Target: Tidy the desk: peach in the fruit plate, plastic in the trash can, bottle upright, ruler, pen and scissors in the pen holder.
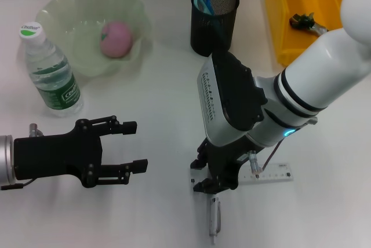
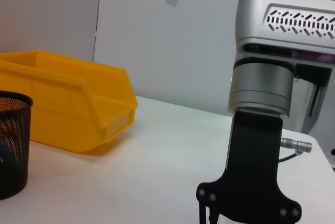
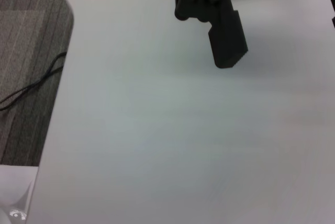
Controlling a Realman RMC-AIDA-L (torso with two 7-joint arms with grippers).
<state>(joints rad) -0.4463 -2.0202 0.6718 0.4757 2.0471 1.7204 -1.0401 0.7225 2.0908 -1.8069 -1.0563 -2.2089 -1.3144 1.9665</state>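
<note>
Toward the near edge of the white table [image 1: 156, 86], right of its middle, the right tool [image 1: 204, 177] points down just above the tabletop, its black fingers [image 1: 200, 161] a narrow gap apart and holding nothing. The pen [image 1: 214, 219] lies flat just nearer than the fingertips, running toward the near edge; whether it touches them cannot be told. The clear ruler [image 1: 269, 174] lies flat beneath the tool, partly hidden behind the wrist.

The left tool [image 1: 128, 146] hangs over the near left part of the table, pointing toward the middle, its two fingers spread wide and empty. Between the two tools the tabletop is bare, and so is the stretch from there back toward the far edge.

Near the far edge, the peach [image 1: 117, 38] sits inside the pale green fruit plate [image 1: 64, 13]. The bottle [image 1: 49, 68] stands upright just beside the plate, on the side toward the left edge, cap on. The black mesh pen holder [image 1: 214, 19] stands right of the plate, well apart from it, with something blue, likely the scissors [image 1: 204, 0], poking out of its top. At the far right corner sits a yellow bin [image 1: 290, 39] with a small dark object [image 1: 304, 22] inside.

In the right wrist view one black finger [image 3: 225, 35] hangs over plain tabletop, with the table's edge and grey carpet [image 3: 26, 51] beyond.
</note>
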